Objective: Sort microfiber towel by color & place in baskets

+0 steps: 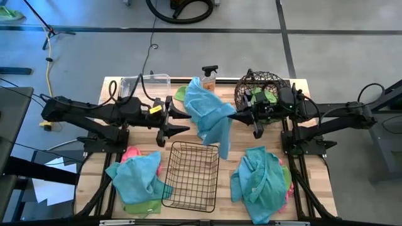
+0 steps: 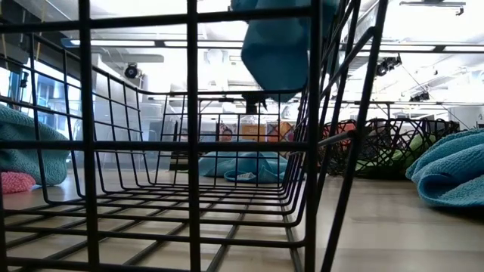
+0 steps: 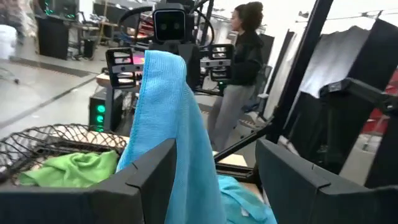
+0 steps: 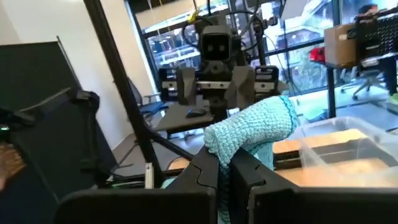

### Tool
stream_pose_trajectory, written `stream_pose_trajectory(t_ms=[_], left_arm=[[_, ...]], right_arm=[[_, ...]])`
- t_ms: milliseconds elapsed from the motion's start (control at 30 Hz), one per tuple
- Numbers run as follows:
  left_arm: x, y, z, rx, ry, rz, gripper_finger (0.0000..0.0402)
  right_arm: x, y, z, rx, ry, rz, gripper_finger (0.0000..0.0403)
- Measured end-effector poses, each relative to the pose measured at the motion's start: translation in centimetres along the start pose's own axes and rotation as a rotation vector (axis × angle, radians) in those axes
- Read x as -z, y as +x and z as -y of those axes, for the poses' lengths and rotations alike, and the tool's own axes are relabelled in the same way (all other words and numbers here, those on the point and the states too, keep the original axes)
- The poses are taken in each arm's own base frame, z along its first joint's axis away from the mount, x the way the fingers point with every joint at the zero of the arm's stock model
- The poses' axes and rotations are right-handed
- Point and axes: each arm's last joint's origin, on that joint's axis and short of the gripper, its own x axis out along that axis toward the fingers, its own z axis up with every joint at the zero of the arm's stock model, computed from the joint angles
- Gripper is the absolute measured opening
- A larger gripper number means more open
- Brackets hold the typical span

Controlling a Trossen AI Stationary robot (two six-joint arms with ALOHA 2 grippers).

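Observation:
A teal-blue towel point(image 1: 210, 116) hangs in the air between my two arms, above the far rim of the black wire-grid basket point(image 1: 191, 176). My right gripper point(image 1: 237, 116) is shut on it. My left gripper point(image 1: 187, 122) is open at the towel's left side. In the left wrist view the towel point(image 3: 171, 118) hangs close to one finger of that gripper point(image 3: 214, 180), and I cannot tell whether they touch. The round woven-wire basket point(image 1: 260, 88) holds a lime green cloth point(image 3: 71, 168). The clear bin point(image 1: 146, 85) stands at the far left. My right gripper point(image 4: 227, 168) pinches a bunched fold of the teal towel point(image 4: 249, 134) between its two fingers. The fold bulges out past the fingertips. The fingers come level from the table's right. The towel hangs slack below them, lifted clear of the table point(image 2: 280, 38).
A pile of teal, pink and green cloths point(image 1: 138, 179) lies at the near left. A teal pile with some pink point(image 1: 260, 179) lies at the near right. An orange spray bottle point(image 1: 208, 78) stands at the far edge, and a green cloth point(image 1: 181, 94) lies beside the clear bin. A person point(image 3: 239, 68) stands beyond the table.

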Motion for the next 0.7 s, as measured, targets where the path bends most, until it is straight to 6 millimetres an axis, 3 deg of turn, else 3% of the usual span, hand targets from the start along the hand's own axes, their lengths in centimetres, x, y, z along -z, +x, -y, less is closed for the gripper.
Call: stream_pose_trajectory(t_ms=[333, 700], left_arm=[[1.7, 1.9, -0.2, -0.048, 0.064, -0.049, 0.0218], [1.4, 2.3, -0.5, -0.057, 0.095, 0.000, 0.0245]], right_arm=[[1.4, 3.1, 0.0, -0.040, -0.047, 0.037, 0.0000], [1.9, 4.7, 0.1, -0.065, -0.057, 0.103, 0.0000]])
